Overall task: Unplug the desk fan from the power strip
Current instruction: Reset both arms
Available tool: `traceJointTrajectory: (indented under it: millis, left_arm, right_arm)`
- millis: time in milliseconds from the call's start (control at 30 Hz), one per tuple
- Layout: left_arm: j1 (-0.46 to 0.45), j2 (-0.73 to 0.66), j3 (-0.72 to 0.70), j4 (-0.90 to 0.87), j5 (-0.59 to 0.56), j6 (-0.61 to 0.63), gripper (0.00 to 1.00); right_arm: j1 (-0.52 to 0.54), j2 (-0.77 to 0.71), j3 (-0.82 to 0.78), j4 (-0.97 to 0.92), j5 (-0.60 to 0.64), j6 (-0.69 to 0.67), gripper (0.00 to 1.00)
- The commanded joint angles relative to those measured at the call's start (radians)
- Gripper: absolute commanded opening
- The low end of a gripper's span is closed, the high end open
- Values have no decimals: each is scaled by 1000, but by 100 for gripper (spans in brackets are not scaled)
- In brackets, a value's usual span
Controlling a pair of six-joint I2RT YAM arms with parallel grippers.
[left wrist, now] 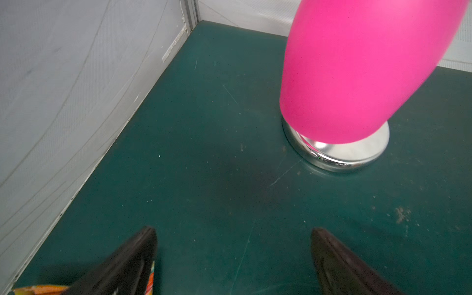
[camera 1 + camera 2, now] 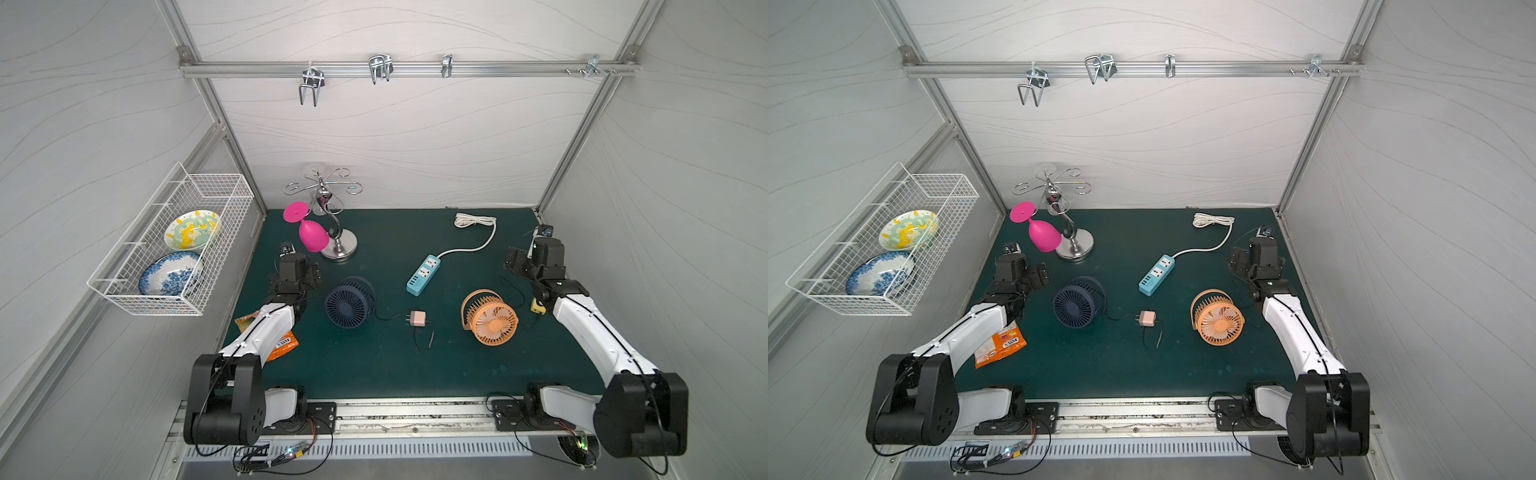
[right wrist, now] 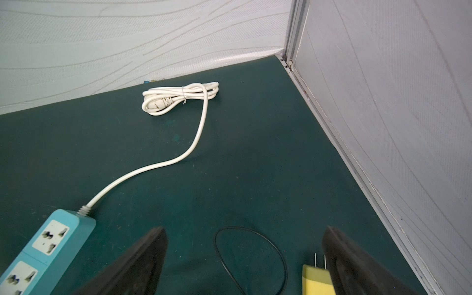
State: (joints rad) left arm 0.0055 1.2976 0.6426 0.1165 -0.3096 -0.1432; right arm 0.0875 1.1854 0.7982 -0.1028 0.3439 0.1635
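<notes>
Strip (image 2: 423,274) lies flat mid-mat (image 2: 374,365), angled, socket face up. Its white cord (image 2: 478,245) runs to a coil behind it. Pink adapter (image 2: 417,319) lies loose just in front of the strip, not touching, with a thin lead to the navy fan (image 2: 349,302) on the strip's left-arm side. Orange fan (image 2: 490,318) sits in front toward the right arm. Yellow plug (image 3: 315,279) lies further that way, prongs bare. Right claw (image 3: 245,229) is well away from the strip, jaws wide, empty. Left claw (image 1: 233,229) is well apart from it, also wide, empty.
</notes>
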Motion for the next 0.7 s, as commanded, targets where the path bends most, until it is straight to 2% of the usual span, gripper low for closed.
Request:
traceJointTrajectory:
  millis: [0, 200, 333, 467, 567, 600, 667]
  left_arm:
    - [11, 29, -30, 151, -28, 16, 98]
    - [11, 73, -94, 288, -23, 50, 95]
    - [12, 89, -145, 443, 0, 62, 94]
    - [11, 149, -159, 519, -8, 51, 93]
    - [11, 199, -225, 681, -2, 61, 92]
    - [10, 189, -209, 637, 11, 60, 92]
    - [8, 208, -216, 671, 43, 80, 91]
  right_arm:
    - [-15, 5, -61, 108, 36, -4, 99]
    - [-58, 20, -158, 215, 40, 42, 99]
    - [-61, 31, -215, 296, 53, 41, 99]
    - [-69, 37, -280, 390, 55, 22, 99]
    - [-89, 34, -333, 481, 38, 12, 99]
    - [-96, 36, -348, 514, 29, 16, 99]
    - [-100, 52, -366, 565, 21, 25, 99]
